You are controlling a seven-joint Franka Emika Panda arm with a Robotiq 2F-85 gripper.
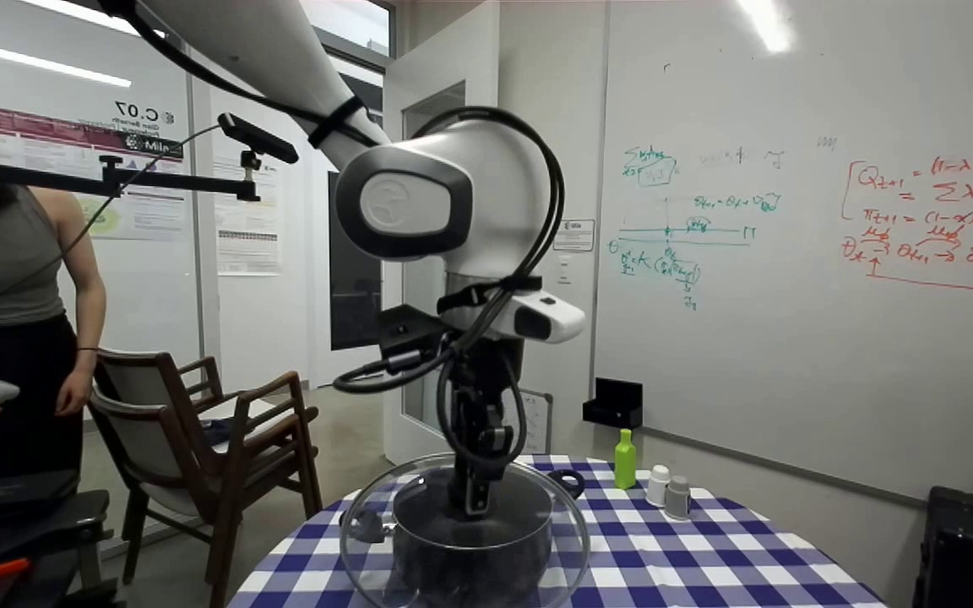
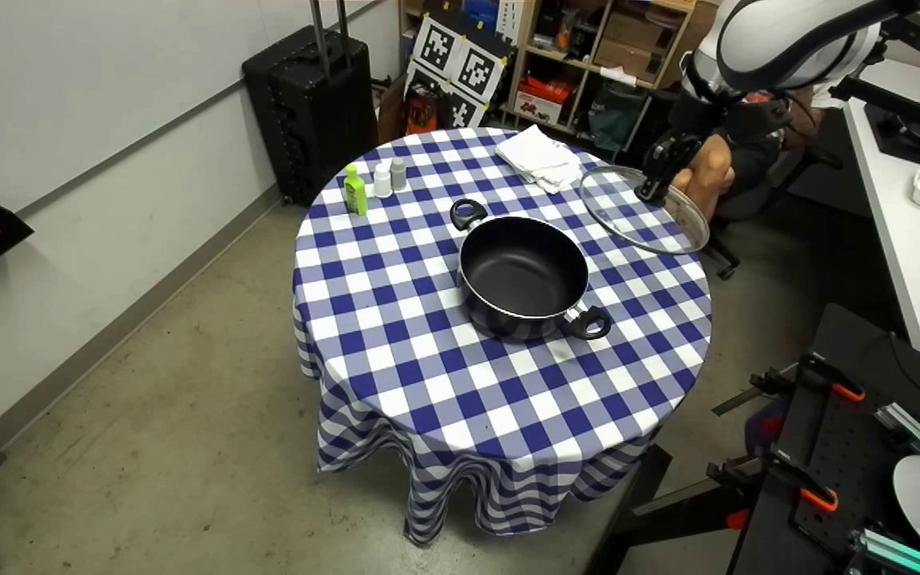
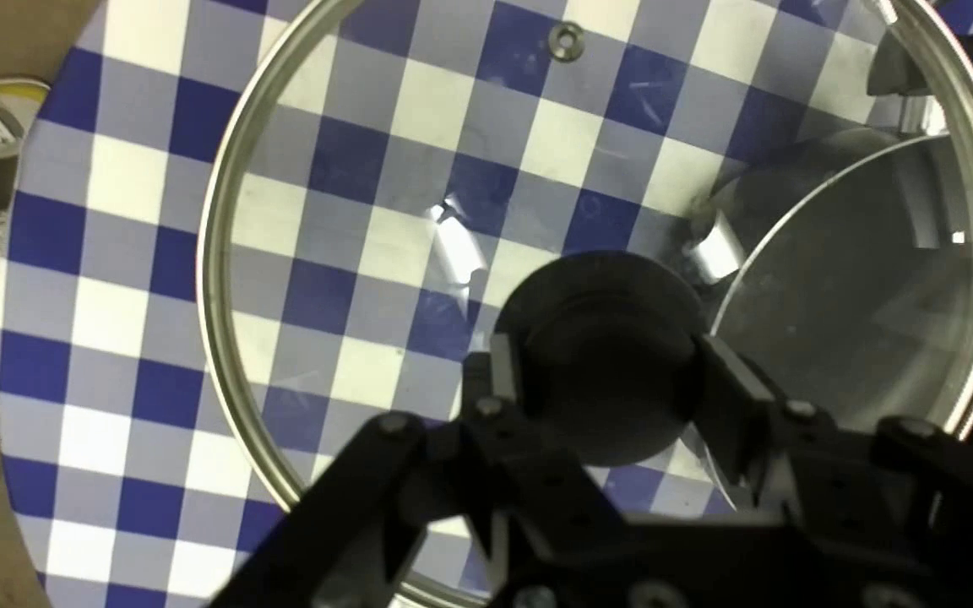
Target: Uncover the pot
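Observation:
The black pot (image 2: 500,315) stands upright on the checked table, its inside bare to view in an exterior view. Its two side handles stick out. The clear glass lid (image 2: 610,209) is off the pot, held up beside it near the table's edge; it also shows in an exterior view (image 1: 573,540) and in the wrist view (image 3: 351,253). My gripper (image 3: 605,363) is shut on the lid's black knob (image 3: 600,283), one finger on each side. My gripper also shows in both exterior views (image 1: 471,504) (image 2: 652,192). In the wrist view the lid overlaps part of the pot.
The round table (image 2: 460,399) has a blue and white checked cloth. A green bottle (image 2: 355,192), a white shaker (image 2: 382,181) and a grey shaker (image 2: 398,174) stand near its edge. A folded white cloth (image 2: 541,160) lies near the lid. A person (image 1: 13,270) stands beside chairs (image 1: 199,439).

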